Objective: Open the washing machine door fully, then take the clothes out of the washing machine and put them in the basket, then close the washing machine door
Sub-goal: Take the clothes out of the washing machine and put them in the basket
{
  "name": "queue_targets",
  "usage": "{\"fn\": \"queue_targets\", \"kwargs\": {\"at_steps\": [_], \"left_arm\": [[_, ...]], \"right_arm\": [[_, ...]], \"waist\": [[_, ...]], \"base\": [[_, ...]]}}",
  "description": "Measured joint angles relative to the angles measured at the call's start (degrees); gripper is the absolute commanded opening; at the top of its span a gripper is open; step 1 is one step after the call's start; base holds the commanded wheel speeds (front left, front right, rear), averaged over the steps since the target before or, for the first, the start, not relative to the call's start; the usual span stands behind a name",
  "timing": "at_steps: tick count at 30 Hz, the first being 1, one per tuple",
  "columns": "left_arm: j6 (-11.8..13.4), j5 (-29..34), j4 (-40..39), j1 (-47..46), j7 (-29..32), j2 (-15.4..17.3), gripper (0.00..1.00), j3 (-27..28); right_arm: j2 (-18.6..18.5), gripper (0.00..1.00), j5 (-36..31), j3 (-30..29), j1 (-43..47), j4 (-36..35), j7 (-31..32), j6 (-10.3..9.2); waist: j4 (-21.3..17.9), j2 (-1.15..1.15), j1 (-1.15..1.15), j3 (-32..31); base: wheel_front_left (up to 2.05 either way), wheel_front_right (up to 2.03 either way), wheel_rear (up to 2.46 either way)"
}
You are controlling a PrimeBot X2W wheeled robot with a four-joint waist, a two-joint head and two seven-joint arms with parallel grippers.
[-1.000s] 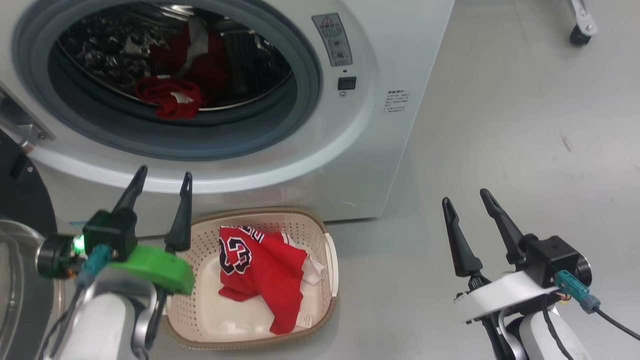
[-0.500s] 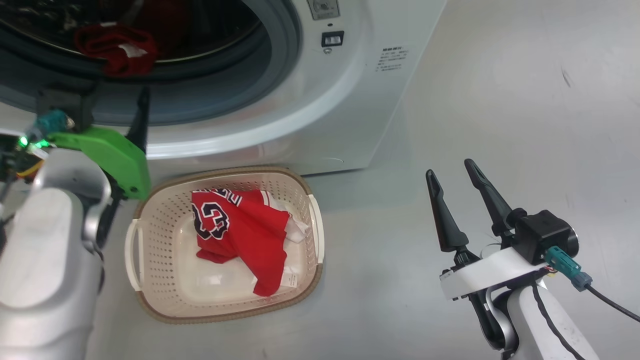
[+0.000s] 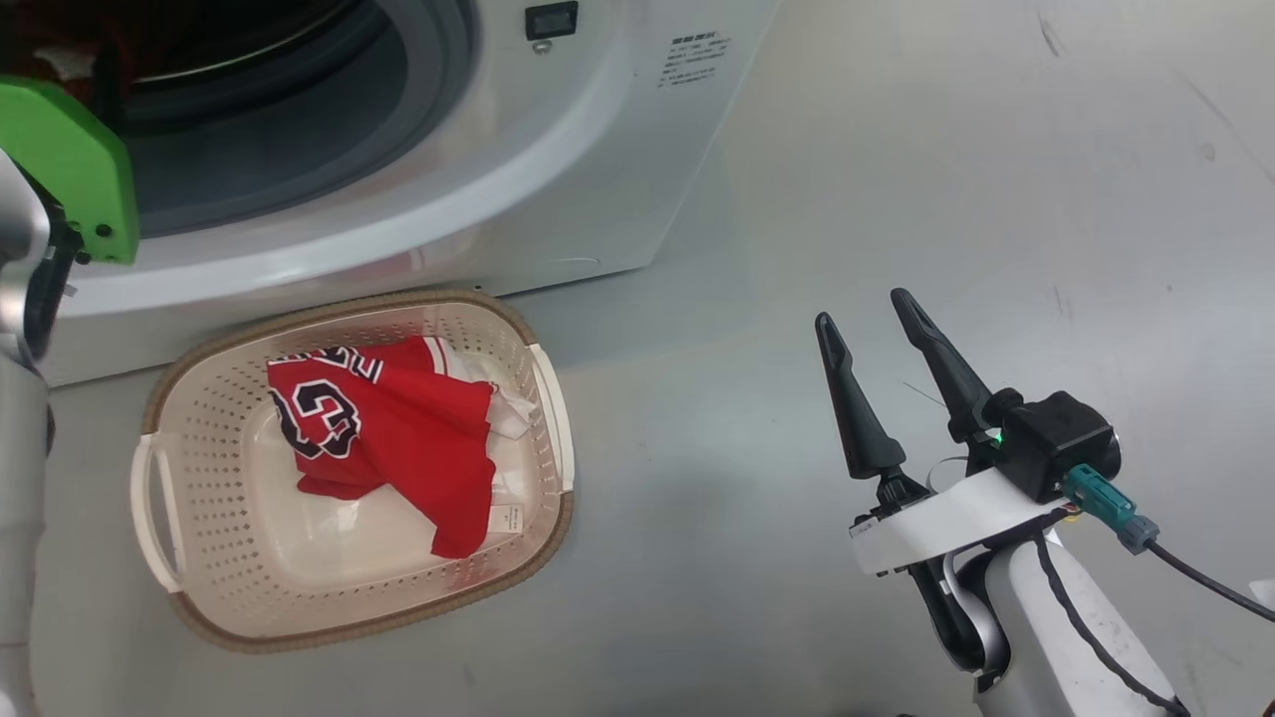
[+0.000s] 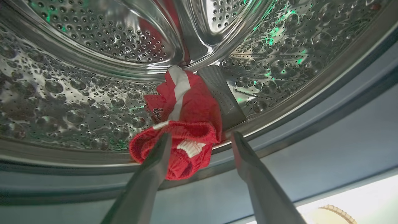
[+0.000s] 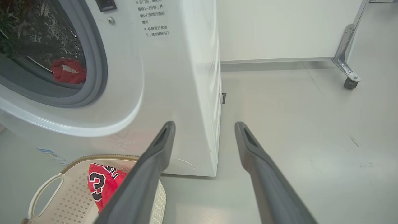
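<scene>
The right hand (image 3: 863, 309) had two long, dark, tapering fingers (image 3: 859, 423) set on a white bracket (image 3: 946, 518). Behind them sat a black box (image 3: 1051, 443) with a small green light (image 3: 996, 436). A teal plug (image 3: 1101, 503) led into a black cable (image 3: 1205, 588). The forearm (image 3: 1056, 657) was pale grey, with a black line running along it. The left hand (image 4: 200, 136) had the same dark fingers. It carried a green bracket (image 3: 70, 149) on a silver-grey arm (image 3: 20, 478).
</scene>
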Motion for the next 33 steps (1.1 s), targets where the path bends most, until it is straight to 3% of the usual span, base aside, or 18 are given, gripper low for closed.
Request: {"fn": "queue_targets", "kwargs": {"at_steps": [11,18,25,26,28,33], "left_arm": [[-0.4,3.24,4.76,-5.64,1.56,1.38,1.0,-1.21],[2.66,8.42,8.24,-7.66,1.54,4.11,1.0,-2.42],[4.69,9.54,11.71,-9.18,3.31,3.9,1.0,-2.79],[4.71,9.54,12.21,-9.19,3.58,3.78,0.73,-2.81],[5.2,9.64,12.85,-9.34,3.6,3.39,0.0,-3.07],[5.69,9.64,13.62,-10.61,3.5,2.45,0.0,-3.34]], "right_arm": [[0.23,1.0,0.98,-0.09,-1.45,1.22,-0.77,0.03],[0.36,1.0,1.54,-0.08,-2.55,2.25,-1.18,0.03],[0.38,1.0,1.89,0.1,-3.47,2.94,-1.19,0.04],[0.4,1.0,1.89,0.15,-3.6,3.02,-1.2,0.05],[0.41,1.0,1.89,0.21,-3.76,3.2,-1.2,0.05],[0.42,1.0,1.94,0.19,-4.38,3.54,-1.27,0.07]], "waist": [[-4.22,0.0,0.0,4.37],[-4.93,0.0,0.0,5.87],[-4.7,0.0,0.0,6.38],[-4.64,0.0,0.0,6.43],[-4.54,0.0,0.0,6.52],[-4.24,0.0,0.0,6.64]], "base": [[0.0,0.0,0.0],[0.0,0.0,0.0],[0.0,0.0,0.0],[0.0,0.0,0.0],[0.0,0.0,0.0],[0.0,0.0,0.0]]}}
